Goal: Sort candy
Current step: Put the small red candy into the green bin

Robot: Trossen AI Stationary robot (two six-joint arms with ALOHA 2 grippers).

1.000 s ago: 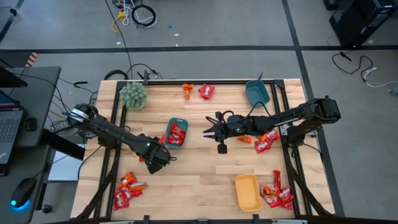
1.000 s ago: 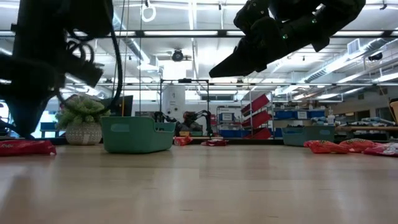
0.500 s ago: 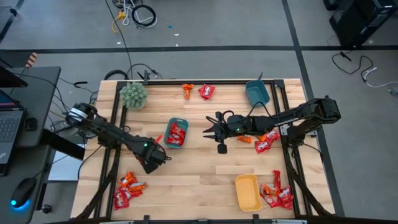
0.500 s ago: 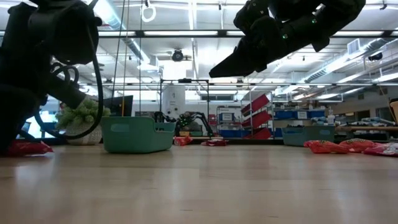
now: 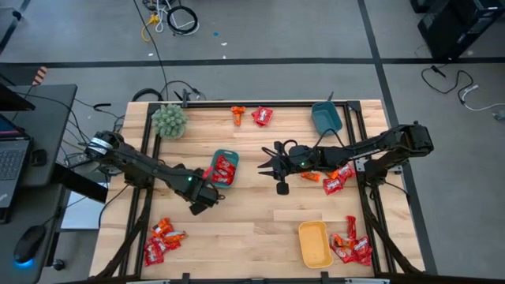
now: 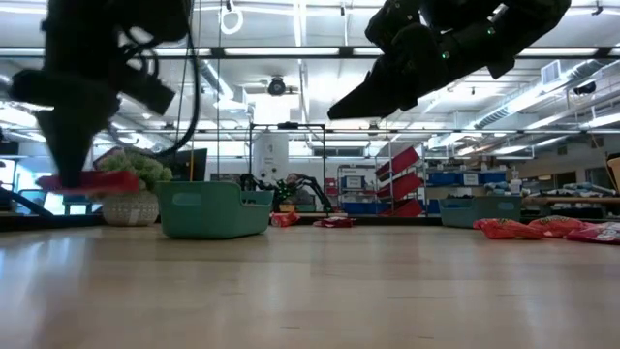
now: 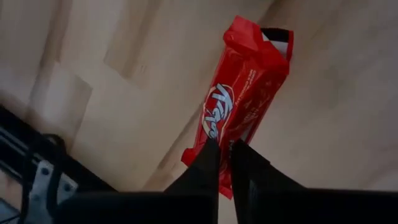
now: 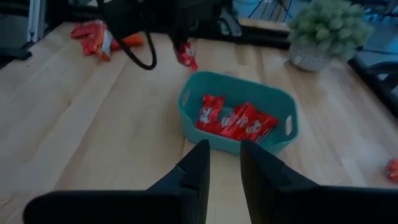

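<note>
Left wrist view shows my left gripper [image 7: 224, 147] pinched shut on one end of a red candy bar [image 7: 239, 102], which hangs lengthwise from the fingers above bare wood. I hold it by the end so it can drop cleanly into a tray.

My landmark is the teal tray [image 5: 225, 169] near the table's middle. It already holds several red candies [image 8: 237, 119], so I judge red goes there. From above, the left gripper [image 5: 207, 196] sits just beside the tray's near-left corner, not yet over it; across the table at surface height the bar [image 6: 89, 180] is clearly lifted off the wood.

My right gripper [image 5: 265, 166] waits just to the right of the tray, raised, pointing at it. Its fingers [image 8: 194, 167] stand slightly apart with nothing between them.

More candy lies well away from the tray: a red-and-orange pile [image 5: 162, 239] toward the near-left corner, another pile [image 5: 335, 178] to the right, a pair [image 5: 252, 116] at the far edge.
</note>
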